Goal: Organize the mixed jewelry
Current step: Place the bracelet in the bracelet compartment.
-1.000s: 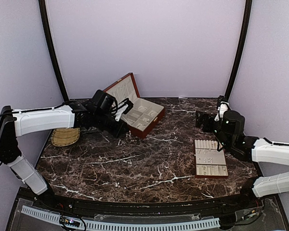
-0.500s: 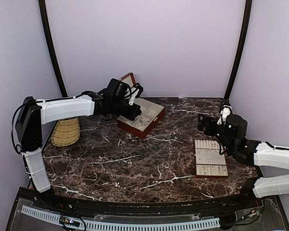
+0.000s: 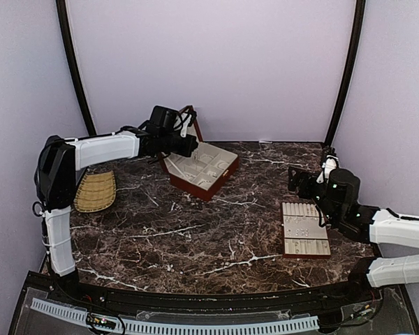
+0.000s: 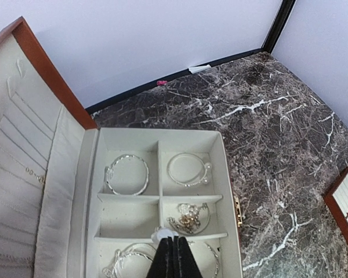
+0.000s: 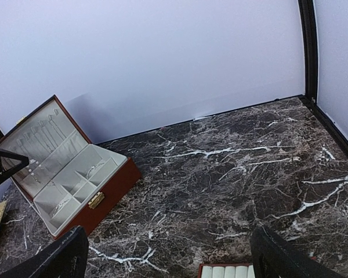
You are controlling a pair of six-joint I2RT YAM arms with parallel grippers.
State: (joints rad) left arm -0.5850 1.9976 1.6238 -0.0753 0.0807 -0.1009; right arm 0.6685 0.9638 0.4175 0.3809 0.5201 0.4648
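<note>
Mixed jewelry beneath outstretched left claw

The left arm stretched far, the left gripper with jaws pressed together; the right gripper hung at right, jaws wide apart.

Bright, even lighting; soft shadows; edges perhaps slightly warped.

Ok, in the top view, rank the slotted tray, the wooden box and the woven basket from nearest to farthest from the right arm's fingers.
Measured from the right gripper:
1. cream slotted tray, just in front of it on the right side of the table.
2. wooden box, back centre-left, lid open.
3. woven basket, at the far left edge.
</note>
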